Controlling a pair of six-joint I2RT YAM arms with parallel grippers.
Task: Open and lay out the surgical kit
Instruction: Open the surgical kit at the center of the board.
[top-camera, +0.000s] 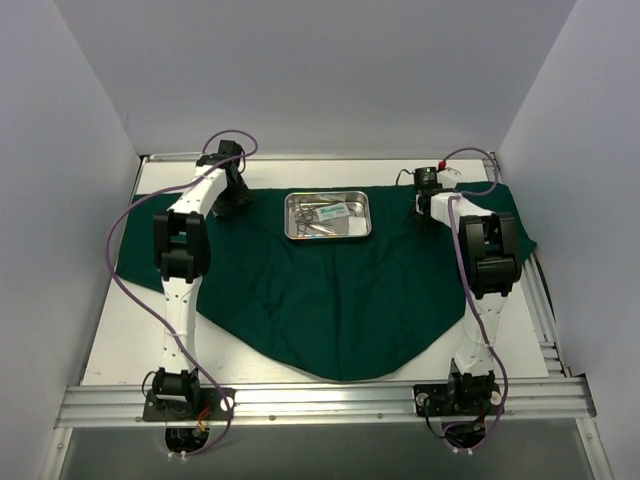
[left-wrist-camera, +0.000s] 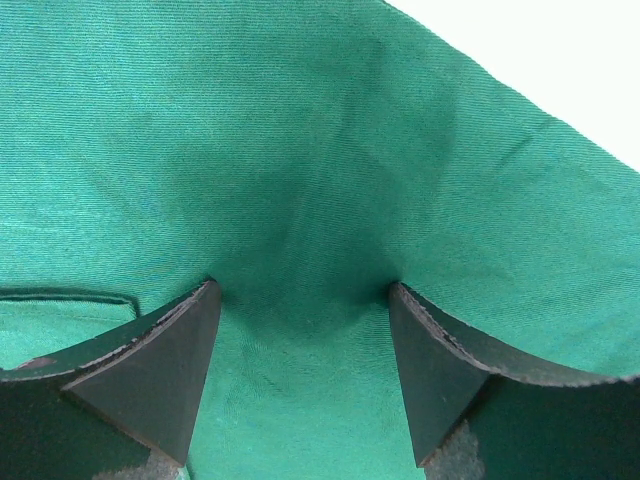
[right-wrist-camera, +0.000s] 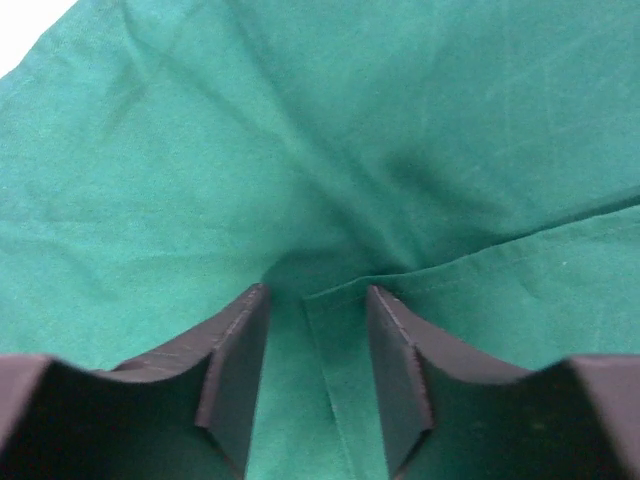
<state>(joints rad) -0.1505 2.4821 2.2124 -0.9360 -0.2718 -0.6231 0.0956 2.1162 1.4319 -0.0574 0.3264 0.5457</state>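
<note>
We see the dark green cloth wrap (top-camera: 330, 300) opened out flat over the white table (top-camera: 120, 340). Its rounded edge reaches toward the near side and its straight edge lies along the far side. The steel tray (top-camera: 328, 216) sits on the cloth at the far middle, between the two arms. Inside it we make out thin silver instruments (top-camera: 312, 218) and a small pale packet (top-camera: 338, 210). They are too small for us to tell apart further.

The left gripper (left-wrist-camera: 303, 290) is down at the far left part of the cloth, to the left of the tray and apart from it. In its wrist view its two dark fingers (left-wrist-camera: 160, 370) stand well apart. Green cloth fills the gap between them and dips into a shaded hollow just past the tips. A strip of bare table shows at the upper right corner of that view.

The right gripper (right-wrist-camera: 318, 292) is down at the far right part of the cloth, to the right of the tray. Its fingers (right-wrist-camera: 235, 370) are also apart, though closer together than the left pair. A hem (right-wrist-camera: 470, 255) of the cloth runs in from the right and ends in the gap, with creases fanning out from that spot. We cannot tell whether either pair of tips touches the fabric.
</note>
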